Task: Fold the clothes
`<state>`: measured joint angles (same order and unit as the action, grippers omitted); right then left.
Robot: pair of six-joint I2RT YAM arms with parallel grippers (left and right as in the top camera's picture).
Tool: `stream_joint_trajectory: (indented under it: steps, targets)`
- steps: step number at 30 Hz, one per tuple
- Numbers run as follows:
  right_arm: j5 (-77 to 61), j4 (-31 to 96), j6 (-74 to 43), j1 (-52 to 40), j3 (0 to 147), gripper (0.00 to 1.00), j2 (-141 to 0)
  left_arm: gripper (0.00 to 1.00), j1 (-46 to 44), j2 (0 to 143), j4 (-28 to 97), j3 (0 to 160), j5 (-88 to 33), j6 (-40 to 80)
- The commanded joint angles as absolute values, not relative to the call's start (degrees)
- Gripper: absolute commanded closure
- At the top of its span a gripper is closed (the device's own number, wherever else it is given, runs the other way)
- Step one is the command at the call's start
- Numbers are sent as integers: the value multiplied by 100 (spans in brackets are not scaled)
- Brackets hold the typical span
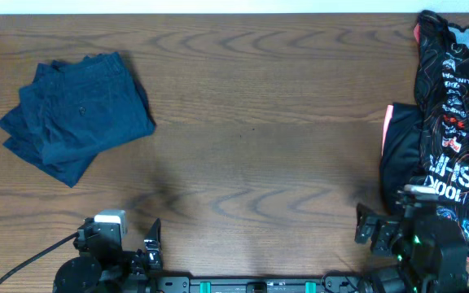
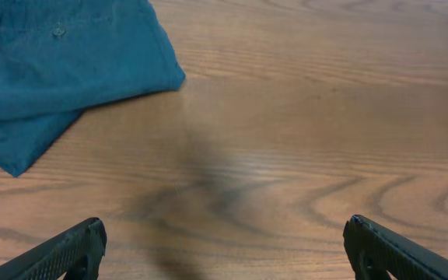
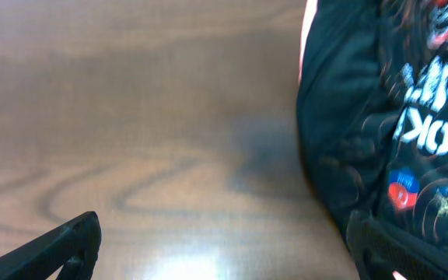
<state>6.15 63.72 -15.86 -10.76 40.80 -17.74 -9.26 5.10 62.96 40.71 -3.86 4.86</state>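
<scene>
At ten o'clock on the wooden table (image 1: 243,122): the navy-blue clothes (image 1: 78,114), folded flat into a small pile, with seams and a small button showing on top. Upper layer skewed over the lower, an edge of the lower one jutting toward seven o'clock. Well apart from both arms. Caught again at eleven o'clock in the left wrist view, one rounded corner lying on the wood grain.

At three o'clock, running along the table's right edge: a black printed garment (image 1: 450,138), unfolded and rumpled, covered in white, red and blue logos (lettering too blurred to read properly), with a pink strip along its left border.

At seven o'clock, low by the near edge: the left gripper (image 2: 224,229), spread wide, black fingers (image 2: 68,253) at the two lower corners of its own view, bare wood between them, clear of the navy pile.

At five o'clock: the right gripper (image 3: 224,224), likewise spread wide. Left finger over bare wood, right finger in front of the black garment's lower part. No contact there, the finger well above the cloth. From overhead, just beside the garment's lower left portion and partly overlapping it.
</scene>
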Motion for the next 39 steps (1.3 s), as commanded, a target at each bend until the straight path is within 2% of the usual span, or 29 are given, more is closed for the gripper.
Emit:
stream_joint_trajectory:
  steps: [1,8,17,21,39]
  targets:
    - [644,5918,-1184,-768,3752,1,-1262,2,-956,493,6305,4060,-320,495]
    - [644,3686,-711,-410,2126,1,-10,2,-956,493,6302,4060,-320,495]
    - [502,75,-666,-329,132,1,-36,2,-956,493,6302,4060,-320,495]
    - [423,388,-676,-333,32,1,-58,2,-956,493,6302,4060,-320,495]
    - [425,384,-676,-333,34,1,-75,2,-956,493,6305,4060,-320,495]
